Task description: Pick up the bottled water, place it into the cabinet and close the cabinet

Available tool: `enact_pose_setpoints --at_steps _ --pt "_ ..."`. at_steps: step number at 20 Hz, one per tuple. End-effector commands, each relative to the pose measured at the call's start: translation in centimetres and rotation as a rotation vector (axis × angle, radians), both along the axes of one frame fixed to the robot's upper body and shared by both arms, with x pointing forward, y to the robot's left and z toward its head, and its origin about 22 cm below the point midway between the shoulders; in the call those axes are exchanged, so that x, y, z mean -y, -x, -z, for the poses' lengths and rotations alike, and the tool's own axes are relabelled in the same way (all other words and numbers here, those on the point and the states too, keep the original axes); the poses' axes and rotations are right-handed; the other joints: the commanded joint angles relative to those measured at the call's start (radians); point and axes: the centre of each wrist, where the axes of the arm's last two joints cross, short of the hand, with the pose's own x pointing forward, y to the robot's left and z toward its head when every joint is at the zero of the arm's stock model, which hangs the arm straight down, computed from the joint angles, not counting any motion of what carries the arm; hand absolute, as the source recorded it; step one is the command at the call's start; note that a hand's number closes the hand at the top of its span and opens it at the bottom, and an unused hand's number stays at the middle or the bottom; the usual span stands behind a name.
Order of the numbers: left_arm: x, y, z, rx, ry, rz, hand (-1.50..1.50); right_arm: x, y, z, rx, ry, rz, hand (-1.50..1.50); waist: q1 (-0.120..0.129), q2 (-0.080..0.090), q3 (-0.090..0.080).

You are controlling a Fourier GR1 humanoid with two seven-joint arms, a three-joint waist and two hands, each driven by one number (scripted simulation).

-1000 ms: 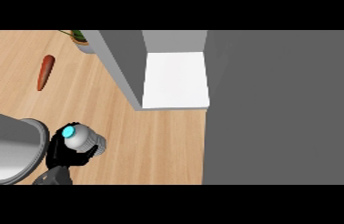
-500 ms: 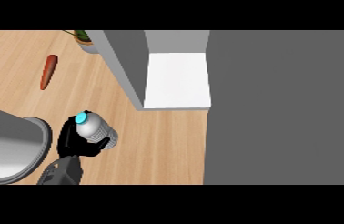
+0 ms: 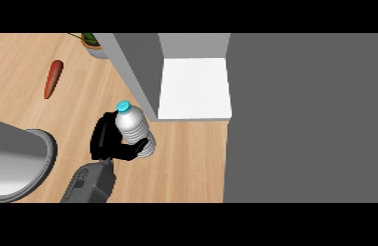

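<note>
The bottled water [image 3: 133,126] is clear with a light blue cap. It is tilted, cap pointing up and to the left. My left hand [image 3: 103,138] is shut on it: the palm lies against its left side and the fingers [image 3: 142,149] curl round its lower end. Hand and bottle are over the wooden counter, just left of the cabinet's front corner. The cabinet's grey side wall [image 3: 137,65] runs up the middle, and its white shelf [image 3: 196,87] lies bare to the right. The right hand shows nowhere.
A wide grey panel [image 3: 303,115], apparently the open cabinet door, fills the right side. An orange carrot [image 3: 53,79] lies at upper left. A potted plant [image 3: 91,42] stands at the top. A large grey rounded vessel [image 3: 29,160] is at the lower left edge.
My left hand has carried the bottle up and to the right, toward the cabinet. The bottle has tipped, so its side now shows rather than mostly its cap.
</note>
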Motion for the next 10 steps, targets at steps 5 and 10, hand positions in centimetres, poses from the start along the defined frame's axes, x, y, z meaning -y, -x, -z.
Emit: enact_pose_setpoints --at_steps 5,10 --pt "5.0 -1.5 -5.8 0.027 -0.052 -0.009 1.5 -2.2 1.4 -4.3 0.062 -0.012 -0.044 -1.5 -0.012 0.0 -0.001" --pt "9.7 -1.3 -8.1 0.039 -0.064 -0.051 1.5 -2.3 1.3 -3.9 0.073 -0.015 -0.067 -1.5 -0.021 0.002 -0.001"
